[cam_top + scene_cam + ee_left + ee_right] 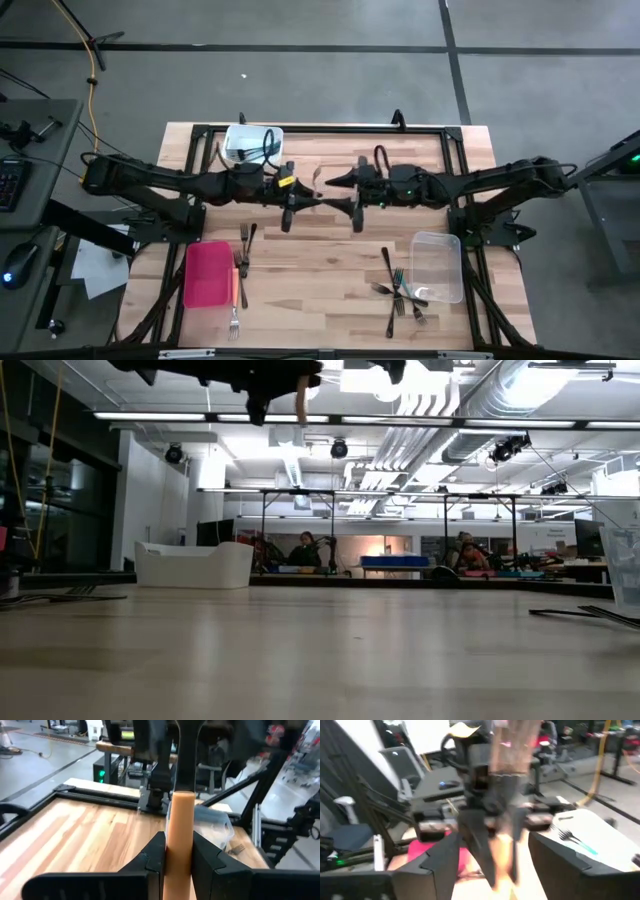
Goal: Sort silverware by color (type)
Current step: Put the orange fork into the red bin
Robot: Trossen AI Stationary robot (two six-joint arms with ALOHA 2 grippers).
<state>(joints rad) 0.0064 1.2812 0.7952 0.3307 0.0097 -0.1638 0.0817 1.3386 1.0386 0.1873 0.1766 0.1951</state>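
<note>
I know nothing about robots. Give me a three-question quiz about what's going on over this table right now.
1. True or false: the left gripper is shut on an orange utensil.
2. How do the right gripper's jaws stand: A) spread apart, B) clamped on the utensil?
3. Fill in: the red tray lies on the table's ___ side, seen from above.

Key: 1 true; 2 A; 3 left.

both grippers meet mid-table; left gripper (303, 196) holds orange utensil (318, 180); right gripper (335, 194) beside.
</note>
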